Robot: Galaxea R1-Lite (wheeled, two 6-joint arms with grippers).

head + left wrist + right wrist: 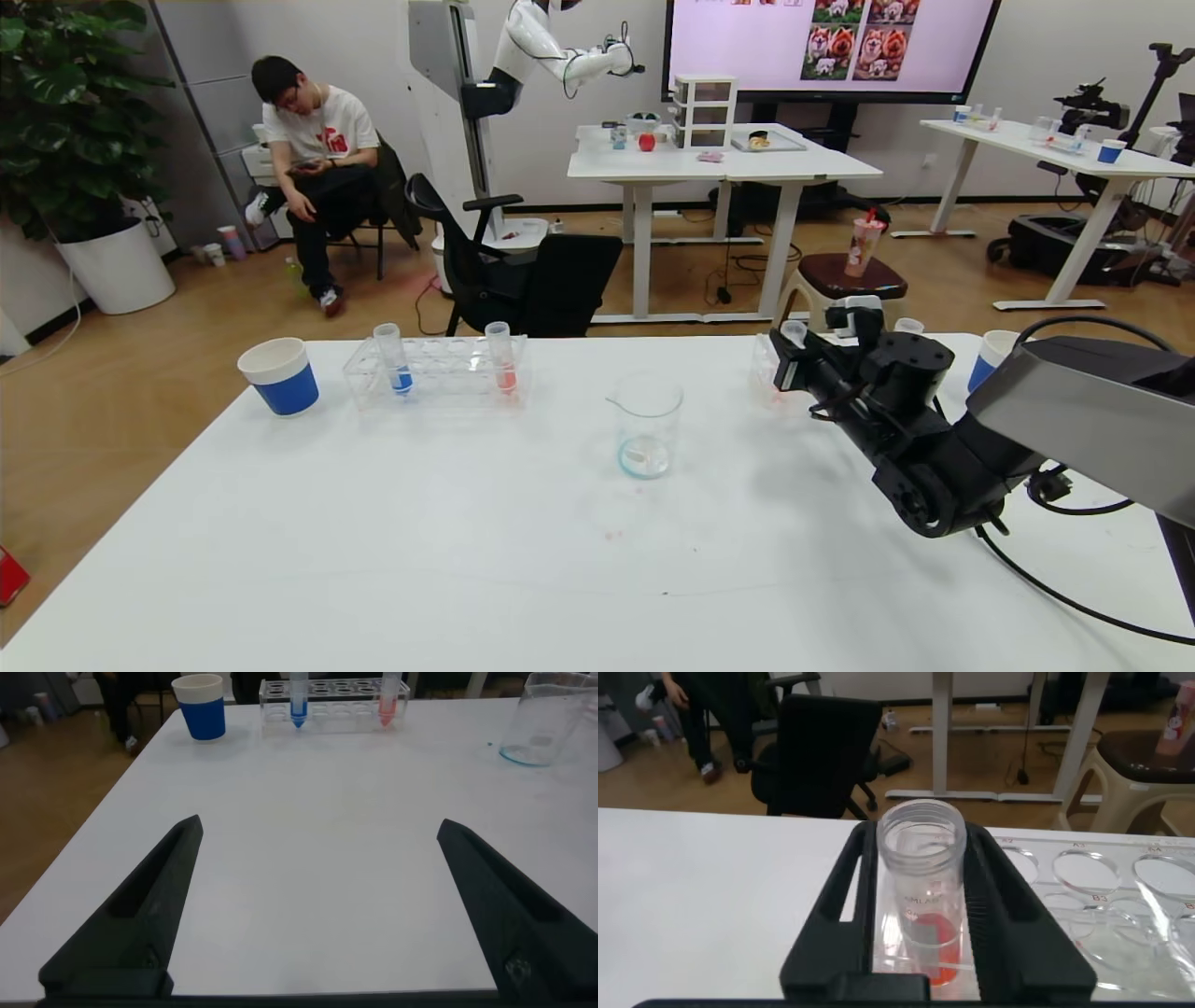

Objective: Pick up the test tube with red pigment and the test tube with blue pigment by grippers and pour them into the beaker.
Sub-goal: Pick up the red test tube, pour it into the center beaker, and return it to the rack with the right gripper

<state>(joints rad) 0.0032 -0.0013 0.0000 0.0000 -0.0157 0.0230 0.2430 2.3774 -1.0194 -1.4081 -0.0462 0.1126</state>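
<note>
Right gripper, at the beaker's two o'clock, fingers clamped round a red-bottomed tube; left gripper fingers wide open, holding nothing.

- A white table is carrying everything.
- The beaker is standing upright near its middle.
- A clear tube rack is sitting left of the beaker, towards the far edge.
- A blue-and-white paper cup is standing beyond that rack, farther left.
- A second rack is lying right of the beaker, with another paper cup farther right.
</note>
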